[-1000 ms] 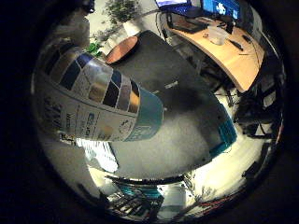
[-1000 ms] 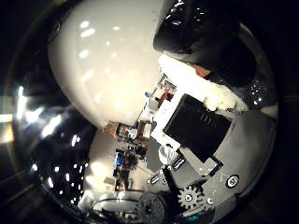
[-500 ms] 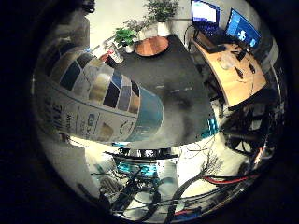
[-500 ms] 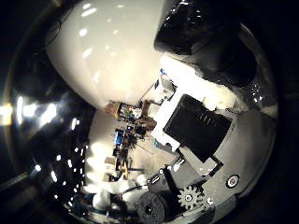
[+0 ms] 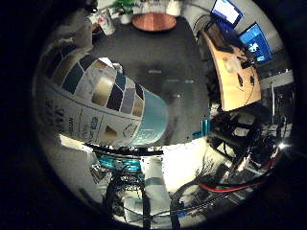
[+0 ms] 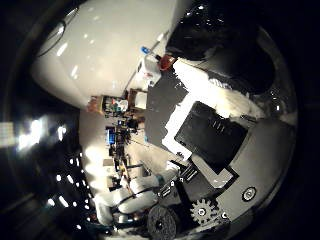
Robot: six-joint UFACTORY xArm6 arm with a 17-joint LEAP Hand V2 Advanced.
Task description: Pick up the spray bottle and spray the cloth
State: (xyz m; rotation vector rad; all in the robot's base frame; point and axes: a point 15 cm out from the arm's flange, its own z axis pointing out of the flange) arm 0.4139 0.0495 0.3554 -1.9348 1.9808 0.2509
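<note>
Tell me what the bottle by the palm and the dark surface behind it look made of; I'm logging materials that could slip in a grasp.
The spray bottle looks like plastic wrapped in a printed label: a patchwork of colored tiles over a teal band, with a faint sheen, so probably smooth. The dark tabletop looks matte, with soft dull reflections only; laminate or a mat, I cannot tell which.

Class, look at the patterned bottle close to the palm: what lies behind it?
Behind the white bottle with coloured patches and teal end lies a dark tabletop. The bottle covers whatever lies directly behind it; a bit of white cloth shows just above its upper edge.
</note>
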